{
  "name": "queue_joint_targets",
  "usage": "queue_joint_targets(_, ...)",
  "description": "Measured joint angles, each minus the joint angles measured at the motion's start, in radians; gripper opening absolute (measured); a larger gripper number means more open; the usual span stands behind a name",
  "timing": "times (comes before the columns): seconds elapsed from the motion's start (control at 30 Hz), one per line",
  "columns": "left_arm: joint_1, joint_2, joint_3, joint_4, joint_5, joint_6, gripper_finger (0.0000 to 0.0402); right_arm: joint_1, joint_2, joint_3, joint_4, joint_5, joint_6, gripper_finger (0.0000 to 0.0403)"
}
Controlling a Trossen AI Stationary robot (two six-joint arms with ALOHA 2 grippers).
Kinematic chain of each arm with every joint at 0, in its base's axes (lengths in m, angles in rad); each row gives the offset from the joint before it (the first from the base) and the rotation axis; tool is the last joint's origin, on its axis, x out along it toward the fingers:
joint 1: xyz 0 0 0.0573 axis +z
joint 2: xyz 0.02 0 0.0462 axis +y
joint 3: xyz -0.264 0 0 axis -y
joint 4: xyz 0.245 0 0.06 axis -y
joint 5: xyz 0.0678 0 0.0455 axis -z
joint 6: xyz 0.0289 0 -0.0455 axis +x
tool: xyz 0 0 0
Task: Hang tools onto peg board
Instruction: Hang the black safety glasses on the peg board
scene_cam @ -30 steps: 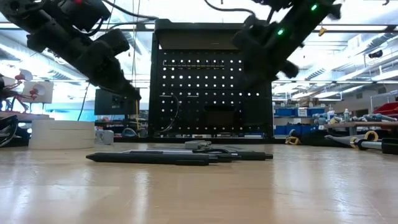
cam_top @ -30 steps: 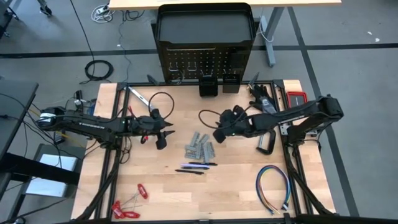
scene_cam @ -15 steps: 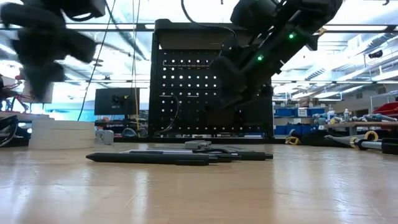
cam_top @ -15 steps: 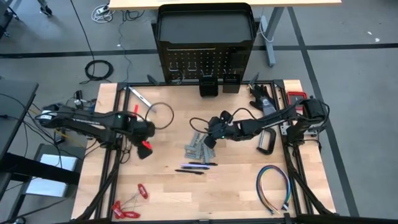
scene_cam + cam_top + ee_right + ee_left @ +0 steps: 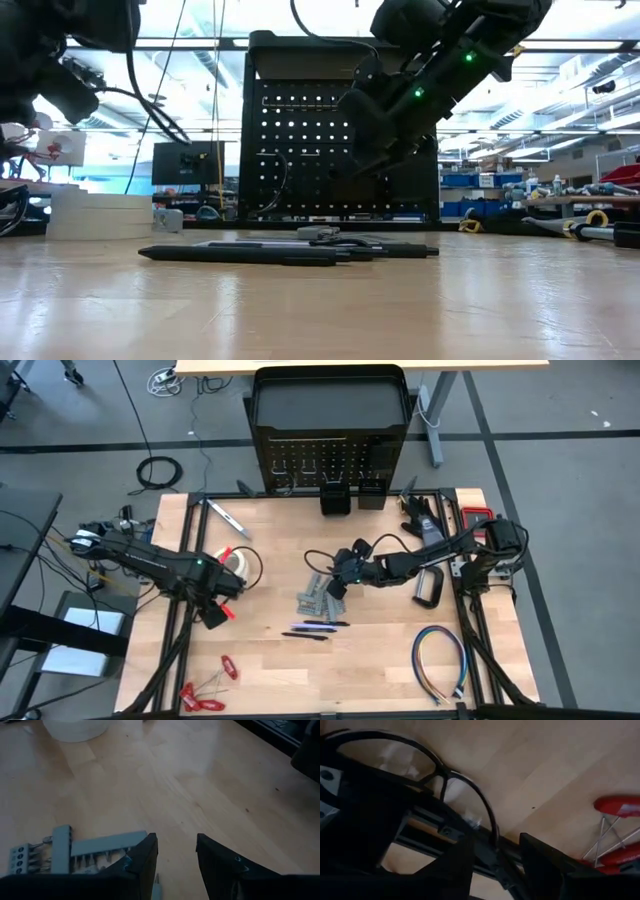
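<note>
Counting across the wooden table (image 5: 380,660): one upright peg board (image 5: 328,460) at the far edge with two small black bins (image 5: 350,497) at its foot, one cluster of grey metal pieces (image 5: 320,596) mid-table, three pens (image 5: 312,630) just nearer, two white tape rolls (image 5: 100,215) stacked at the left, one black C-clamp (image 5: 430,588) and one multicoloured wire loop (image 5: 440,662) at the right. Hovering just over the grey pieces, right gripper (image 5: 175,855) parted a moderate gap, gripping nothing. A black cable loop (image 5: 465,790) over the tape rolls, left gripper (image 5: 222,610) part open and empty.

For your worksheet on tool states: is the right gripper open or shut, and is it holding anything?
Open and empty: the right gripper shows bare wood between its fingers, beside the grey metal pieces.
</note>
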State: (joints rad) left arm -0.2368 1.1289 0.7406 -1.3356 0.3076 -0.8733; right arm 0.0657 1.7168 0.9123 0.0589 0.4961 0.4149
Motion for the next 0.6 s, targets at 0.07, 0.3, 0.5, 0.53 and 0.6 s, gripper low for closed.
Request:
queue_joint_targets(0.07, -0.001, 0.014, 0.000, 0.001, 0.004, -0.023, 0.0161, 0.005, 0.000, 0.000, -0.005, 0.000, 0.000, 0.0147)
queue_joint_targets(0.3, -0.023, 0.121, 0.000, 0.004, 0.034, -0.047, 0.0161, 0.012, 0.000, 0.000, -0.005, 0.000, 0.000, 0.0147)
queue_joint_targets(0.5, -0.060, 0.242, 0.000, -0.003, 0.114, -0.005, 0.0161, 0.014, 0.000, 0.000, 0.000, 0.000, 0.000, 0.0147)
queue_joint_targets(0.53, -0.066, 0.258, 0.000, -0.008, 0.135, 0.007, 0.0161, 0.014, 0.000, 0.000, -0.004, 0.000, 0.000, 0.0147)
queue_joint_targets(0.6, -0.079, 0.297, 0.000, -0.005, 0.136, 0.008, 0.0161, 0.015, 0.000, 0.000, -0.008, 0.000, 0.000, 0.0147)
